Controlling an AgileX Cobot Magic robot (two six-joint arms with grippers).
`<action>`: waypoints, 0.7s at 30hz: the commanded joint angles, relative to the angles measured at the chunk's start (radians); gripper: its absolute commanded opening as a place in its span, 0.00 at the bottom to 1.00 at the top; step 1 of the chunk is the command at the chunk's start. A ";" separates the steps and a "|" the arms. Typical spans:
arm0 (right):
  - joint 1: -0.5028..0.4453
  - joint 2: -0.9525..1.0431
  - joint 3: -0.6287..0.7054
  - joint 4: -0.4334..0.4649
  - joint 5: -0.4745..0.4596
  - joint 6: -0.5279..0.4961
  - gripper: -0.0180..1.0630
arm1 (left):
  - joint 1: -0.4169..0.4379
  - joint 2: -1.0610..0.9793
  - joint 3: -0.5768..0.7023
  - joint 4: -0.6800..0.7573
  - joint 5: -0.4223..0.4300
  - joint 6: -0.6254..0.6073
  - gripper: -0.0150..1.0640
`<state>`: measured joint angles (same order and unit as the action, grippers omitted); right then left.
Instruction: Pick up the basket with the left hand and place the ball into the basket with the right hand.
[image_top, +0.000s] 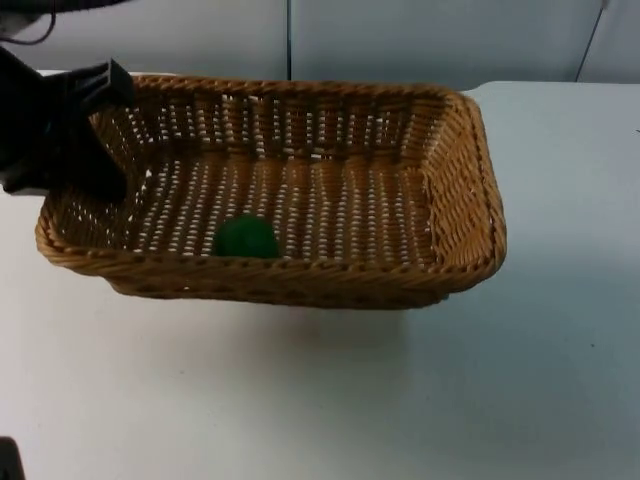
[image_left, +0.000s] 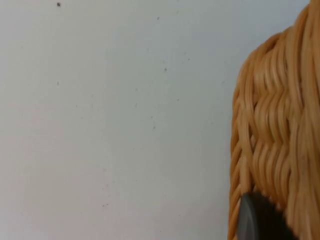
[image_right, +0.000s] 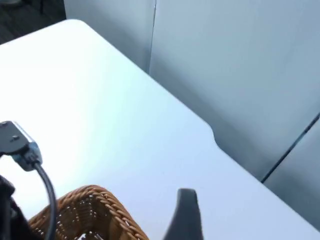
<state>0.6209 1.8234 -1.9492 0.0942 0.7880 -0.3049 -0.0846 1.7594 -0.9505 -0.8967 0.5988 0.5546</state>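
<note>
Desk (image_top: 560, 350), white and broad, carries the scene from the lower frame up to the grey partition wall (image_top: 420, 40) along the top. Across the middle of the top view sits the wicker basket (image_top: 455, 200), woven tan, seemingly raised a little off the desk with a faint shadow beneath its near wall. At the upper left of the frame the left gripper (image_top: 100, 90) is clamped on the basket's left rim; the left wrist view shows a dark fingertip (image_left: 252, 220) pressed against the weave. The right gripper (image_right: 184, 215) hangs high near the basket's corner, and I cannot tell how its jaws stand. The green ball (image_top: 244, 239) lies inside the basket, against the near wall. Judging by this, the ball's placing looks done; what remains is setting the basket down on the desk. No writing or brand is legible.
</note>
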 joint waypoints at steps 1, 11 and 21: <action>-0.004 -0.009 -0.007 -0.012 0.026 0.020 0.63 | 0.002 0.045 -0.002 -0.035 -0.021 0.013 0.01; -0.004 -0.011 -0.007 -0.012 0.030 0.022 0.63 | 0.002 0.194 -0.026 -0.039 -0.049 0.049 0.04; -0.004 -0.011 -0.007 -0.012 0.030 0.022 0.63 | 0.002 0.230 -0.129 -0.034 0.047 0.063 0.79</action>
<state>0.6209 1.8234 -1.9492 0.0831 0.8178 -0.2875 -0.0831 1.9886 -1.0583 -0.9216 0.6332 0.6129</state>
